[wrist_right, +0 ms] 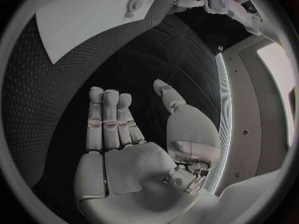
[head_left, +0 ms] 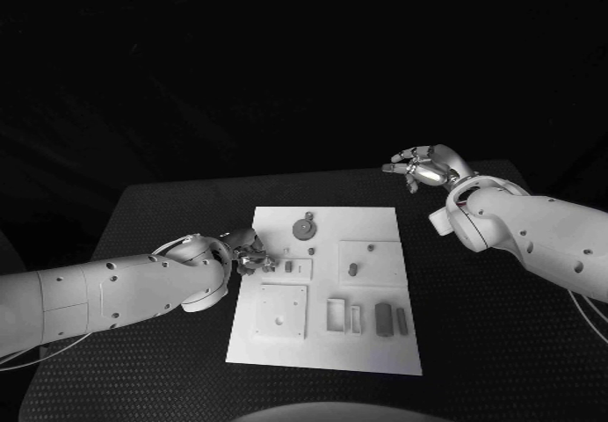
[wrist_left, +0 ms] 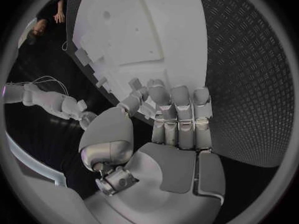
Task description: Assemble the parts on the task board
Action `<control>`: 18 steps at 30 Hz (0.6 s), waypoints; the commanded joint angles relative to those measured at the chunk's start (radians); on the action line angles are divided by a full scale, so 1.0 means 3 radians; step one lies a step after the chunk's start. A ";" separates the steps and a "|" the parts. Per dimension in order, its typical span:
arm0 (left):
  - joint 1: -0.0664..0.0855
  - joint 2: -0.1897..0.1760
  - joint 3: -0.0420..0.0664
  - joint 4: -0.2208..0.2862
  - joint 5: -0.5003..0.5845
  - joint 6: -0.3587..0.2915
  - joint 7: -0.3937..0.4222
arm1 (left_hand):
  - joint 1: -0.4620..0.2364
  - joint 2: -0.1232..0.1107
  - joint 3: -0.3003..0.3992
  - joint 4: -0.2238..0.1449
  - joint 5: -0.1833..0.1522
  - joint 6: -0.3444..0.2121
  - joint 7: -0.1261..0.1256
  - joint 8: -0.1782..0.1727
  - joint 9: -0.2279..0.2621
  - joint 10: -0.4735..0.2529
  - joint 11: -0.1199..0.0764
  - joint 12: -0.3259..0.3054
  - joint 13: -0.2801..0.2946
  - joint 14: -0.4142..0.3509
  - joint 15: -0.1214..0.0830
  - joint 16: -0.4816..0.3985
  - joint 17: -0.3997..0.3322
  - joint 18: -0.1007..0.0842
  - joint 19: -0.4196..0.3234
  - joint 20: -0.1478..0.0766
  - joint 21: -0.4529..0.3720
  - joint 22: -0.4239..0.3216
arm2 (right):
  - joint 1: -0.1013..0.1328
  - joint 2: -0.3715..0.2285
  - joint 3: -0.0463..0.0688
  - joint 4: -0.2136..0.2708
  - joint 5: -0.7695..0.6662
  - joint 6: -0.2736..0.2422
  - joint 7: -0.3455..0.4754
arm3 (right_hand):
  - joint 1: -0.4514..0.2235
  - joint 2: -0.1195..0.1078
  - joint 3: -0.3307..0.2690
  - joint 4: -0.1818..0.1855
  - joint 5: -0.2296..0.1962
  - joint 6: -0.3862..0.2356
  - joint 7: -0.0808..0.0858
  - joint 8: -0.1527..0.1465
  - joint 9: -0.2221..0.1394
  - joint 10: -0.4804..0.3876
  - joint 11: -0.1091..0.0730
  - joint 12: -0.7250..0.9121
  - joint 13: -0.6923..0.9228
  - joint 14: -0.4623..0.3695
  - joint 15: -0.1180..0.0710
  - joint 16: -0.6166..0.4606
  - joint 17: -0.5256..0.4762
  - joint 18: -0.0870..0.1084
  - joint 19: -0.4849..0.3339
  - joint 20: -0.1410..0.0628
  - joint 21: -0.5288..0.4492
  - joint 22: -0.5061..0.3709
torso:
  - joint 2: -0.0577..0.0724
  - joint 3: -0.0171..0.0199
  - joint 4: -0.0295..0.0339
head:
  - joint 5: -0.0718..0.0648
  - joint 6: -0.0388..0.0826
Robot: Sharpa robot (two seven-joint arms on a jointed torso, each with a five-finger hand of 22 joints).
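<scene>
Task board point(head_left: 327, 352): left hand point(head_left: 244, 252) at its nine o'clock edge, fingers curled, hold unclear; right hand point(head_left: 424, 166) spread, empty, at two o'clock. Risk: nudging board, scattering parts point(head_left: 390, 318).

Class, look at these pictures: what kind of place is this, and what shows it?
Probably a robotics test bench: a black table, a white task board with small parts, and two robot hands.
</scene>
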 commanded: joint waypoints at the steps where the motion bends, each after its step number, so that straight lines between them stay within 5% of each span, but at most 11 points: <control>1: -0.0004 0.0001 -0.0002 -0.0004 0.0021 0.0003 -0.0003 | -0.0023 -0.0029 -0.0006 0.0026 -0.0012 0.0006 0.0024 -0.0001 -0.0004 0.0009 0.0023 0.0015 -0.0005 -0.0004 -0.0013 0.0012 -0.0006 0.0020 0.0015 -0.0318 -0.0015 0.0004 | -0.0002 0.0001 0.0002 0.0004 -0.0016 0.0037 0.0028 | -0.0017 0.0004 -0.0004 0.0014 0.0016 0.0103 0.0093 0.0012 -0.0004 -0.0482 0.0055 0.0021 -0.0004 -0.0022 0.0004 0.0012 -0.0004 0.0097 -0.0004 0.0016 -0.0013 0.0000 | -0.0001 0.0000 -0.0001 | 0.0000 0.0002; 18: -0.0004 -0.0002 -0.0002 -0.0013 0.0053 -0.0012 0.0004 | -0.0174 -0.0144 -0.0037 0.0178 -0.0140 0.0006 0.0024 -0.0002 0.0000 0.0006 0.0023 0.0022 -0.0012 -0.0011 -0.0015 0.0018 -0.0011 0.0022 0.0019 -0.0322 -0.0039 0.0030 | -0.0002 0.0000 0.0002 -0.0001 -0.0016 0.0041 0.0028 | -0.0015 0.0003 -0.0004 0.0012 0.0015 0.0103 0.0093 0.0013 -0.0006 -0.0483 0.0055 0.0025 -0.0009 -0.0022 0.0004 0.0014 -0.0007 0.0097 -0.0004 0.0016 -0.0014 0.0002 | 0.0000 0.0000 0.0001 | -0.0007 -0.0002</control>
